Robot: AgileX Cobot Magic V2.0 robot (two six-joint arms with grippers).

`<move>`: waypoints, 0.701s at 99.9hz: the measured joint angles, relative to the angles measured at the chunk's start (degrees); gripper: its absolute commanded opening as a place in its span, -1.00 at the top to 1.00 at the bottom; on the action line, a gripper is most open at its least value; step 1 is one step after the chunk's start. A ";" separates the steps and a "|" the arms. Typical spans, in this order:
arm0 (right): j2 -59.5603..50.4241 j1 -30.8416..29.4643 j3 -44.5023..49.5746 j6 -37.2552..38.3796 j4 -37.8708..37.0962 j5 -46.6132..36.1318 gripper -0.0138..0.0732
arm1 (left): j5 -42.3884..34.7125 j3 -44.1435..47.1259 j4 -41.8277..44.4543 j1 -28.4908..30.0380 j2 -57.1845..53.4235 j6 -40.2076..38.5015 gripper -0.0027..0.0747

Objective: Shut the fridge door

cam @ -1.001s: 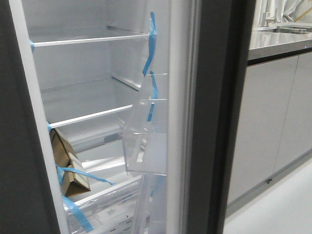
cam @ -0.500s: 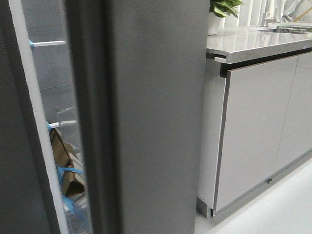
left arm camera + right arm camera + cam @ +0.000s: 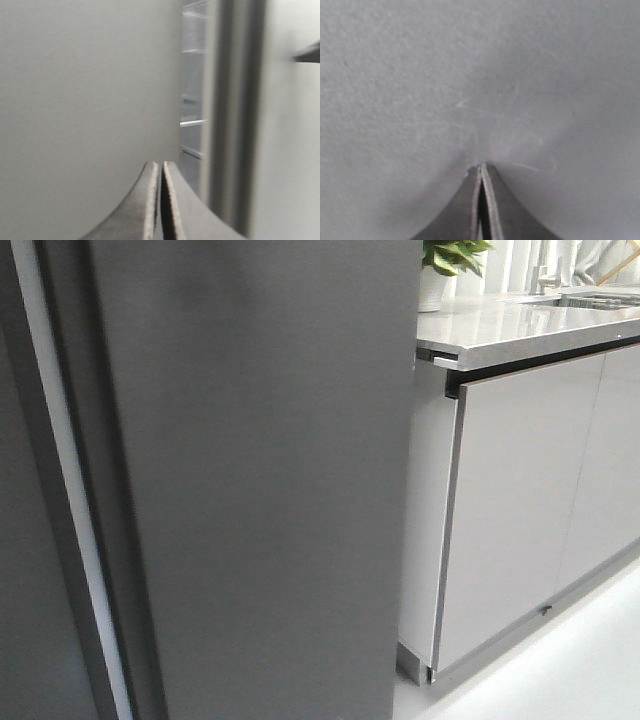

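The fridge door [image 3: 260,480] is a matte dark-grey panel that fills the middle of the front view. Its outer face is turned to me and its white inner side is hidden. In the left wrist view a narrow gap [image 3: 192,100] still shows fridge shelves beside the door's dark edge [image 3: 235,115]. My right gripper [image 3: 482,167] is shut and empty, with its tips pressed against the door's grey face [image 3: 480,75]. My left gripper [image 3: 161,165] is shut and empty, in front of the other grey panel [image 3: 85,100]. Neither gripper shows in the front view.
A pale seam [image 3: 70,500] separates the door from the other dark-grey panel [image 3: 20,570] on the left. Light-grey cabinet fronts [image 3: 520,500] under a countertop [image 3: 520,330] stand to the right, with a potted plant [image 3: 450,255] on it. Pale floor [image 3: 570,660] lies at lower right.
The door has swung from wide open to almost shut. The shelves, bins, blue tape and cardboard box seen before are now covered in the front view.
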 measured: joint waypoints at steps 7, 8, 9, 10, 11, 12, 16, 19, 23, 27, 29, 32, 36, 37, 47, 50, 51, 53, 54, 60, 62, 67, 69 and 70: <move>3.27 0.23 -3.12 0.00 0.00 -0.32 0.79 | 0.00 0.00 0.00 0.00 0.00 0.00 0.98; 3.86 0.23 -3.35 0.00 0.00 -0.32 0.79 | 0.00 0.00 0.00 0.00 0.00 0.00 0.98; 4.15 0.33 -3.80 0.00 0.00 -0.32 0.79 | 0.00 0.00 0.00 0.00 0.00 0.00 0.98; 4.44 0.33 -4.01 0.00 0.00 -0.32 0.79 | 0.00 0.00 0.00 0.00 0.00 0.00 0.98; 4.98 0.33 -4.20 0.00 0.00 -0.32 0.79 | 0.00 0.00 0.00 0.00 0.00 0.00 0.98; 5.24 0.33 -4.57 0.00 0.00 -0.32 0.79 | 0.00 0.00 0.00 0.00 0.00 0.00 0.98; 6.59 0.33 -5.58 0.00 -0.14 -0.32 0.79 | 0.00 0.00 0.00 0.00 0.00 0.00 0.98; 7.30 0.33 -6.05 0.00 -0.13 -0.32 0.79 | 0.00 0.00 0.00 0.00 0.00 0.00 0.98; 7.89 0.33 -6.38 0.00 -0.13 -0.32 0.79 | 0.00 0.00 0.00 0.00 0.00 0.00 0.98; 8.37 0.33 -6.65 0.00 -0.13 -0.32 0.79 | 0.00 0.00 0.00 0.00 0.00 0.00 0.98; 8.35 0.33 -6.66 0.00 -0.13 -0.32 0.79 | 0.00 0.00 0.00 0.00 0.00 0.00 0.98; 8.49 0.33 -6.76 0.00 -0.13 -0.32 0.79 | 0.00 0.00 0.00 0.00 0.00 0.00 0.98; 8.49 0.42 -6.88 0.00 -0.13 -0.32 0.79 | 0.00 0.00 0.00 0.00 0.00 0.00 0.98; 8.49 0.42 -7.00 0.00 -0.13 -0.32 0.79 | 0.00 0.00 0.00 0.00 0.00 0.00 0.98; 8.49 0.45 -7.12 0.00 -0.13 -0.32 0.79 | 0.00 0.00 0.00 0.00 0.00 0.00 0.98; 8.49 0.45 -7.12 0.00 -0.13 -0.32 0.79 | 0.00 0.00 0.00 0.00 0.00 0.00 0.98; 8.49 0.45 -7.12 0.00 -0.13 -0.32 0.79 | 0.00 0.00 0.00 0.00 0.00 0.00 0.98; 8.62 0.45 -7.12 0.00 -0.13 -0.32 0.79 | 0.00 0.00 0.00 0.00 0.00 0.00 0.98; 8.62 0.45 -7.12 0.00 -0.13 -0.32 0.79 | 0.00 0.00 0.00 0.00 0.00 0.00 0.98; 8.99 0.45 -7.12 0.00 -0.13 -0.61 0.79 | 0.00 0.00 0.00 0.00 0.00 0.00 0.98; 9.12 0.45 -7.12 0.00 -0.13 -0.94 0.79 | 0.00 0.00 0.00 0.00 0.00 0.00 0.98; 9.71 0.45 -7.12 0.00 0.12 -1.77 0.79 | 0.00 0.00 0.00 0.00 0.00 0.00 0.98; 10.00 0.45 -7.21 0.00 0.38 -2.13 0.79 | 0.00 0.00 0.00 0.00 0.00 0.00 0.98; 10.10 0.45 -7.21 0.00 0.52 -2.25 0.79 | 0.00 0.00 0.00 0.00 0.00 0.00 0.98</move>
